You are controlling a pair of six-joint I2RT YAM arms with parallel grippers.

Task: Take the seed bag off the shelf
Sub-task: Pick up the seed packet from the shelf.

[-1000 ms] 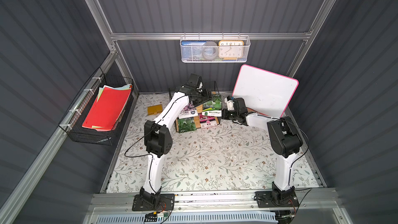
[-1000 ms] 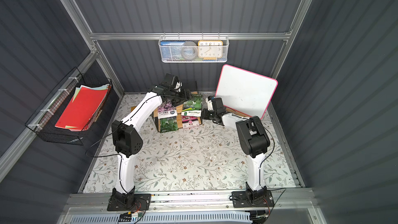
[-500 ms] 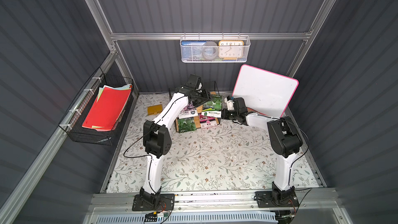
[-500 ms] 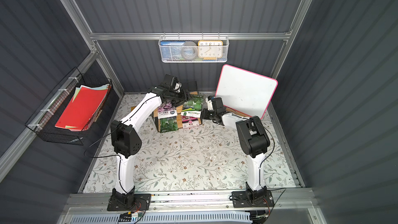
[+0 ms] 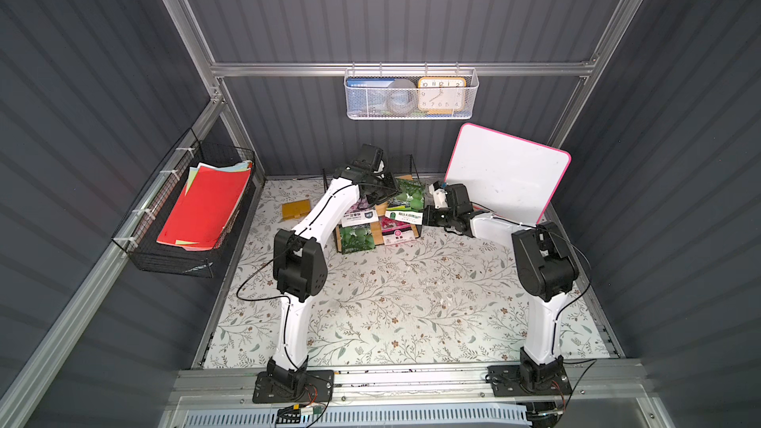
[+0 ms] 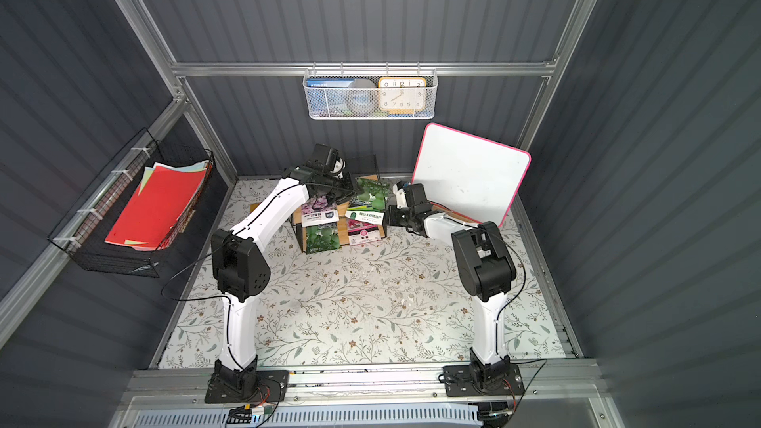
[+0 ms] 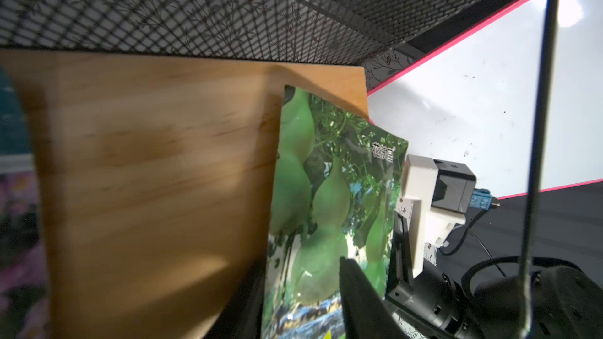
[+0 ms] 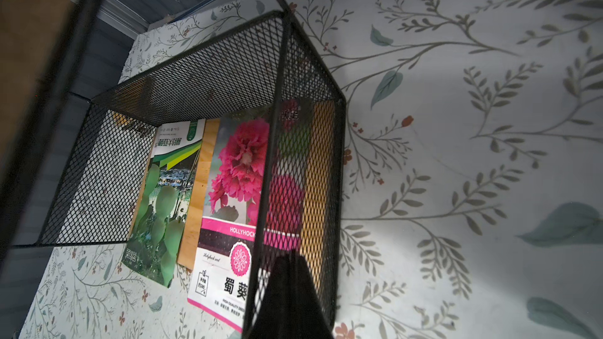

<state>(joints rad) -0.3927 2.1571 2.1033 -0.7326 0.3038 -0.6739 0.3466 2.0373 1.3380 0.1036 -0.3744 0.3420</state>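
Wood top board of the shelf [image 7: 146, 158] carries the green seed bag [image 7: 326, 190] at its right end. My left gripper [image 7: 297, 275] reaches in with one finger over the bag's near edge, and I cannot tell if the jaws pinch it. Risk, as I judge it: a shallow bite slips off, or the pull drags the light shelf, though the right gripper [image 5: 426, 216], jaws together, sits against its side.

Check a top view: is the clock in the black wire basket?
No, the clock sits in the white basket on the back wall; the black basket holds red papers.
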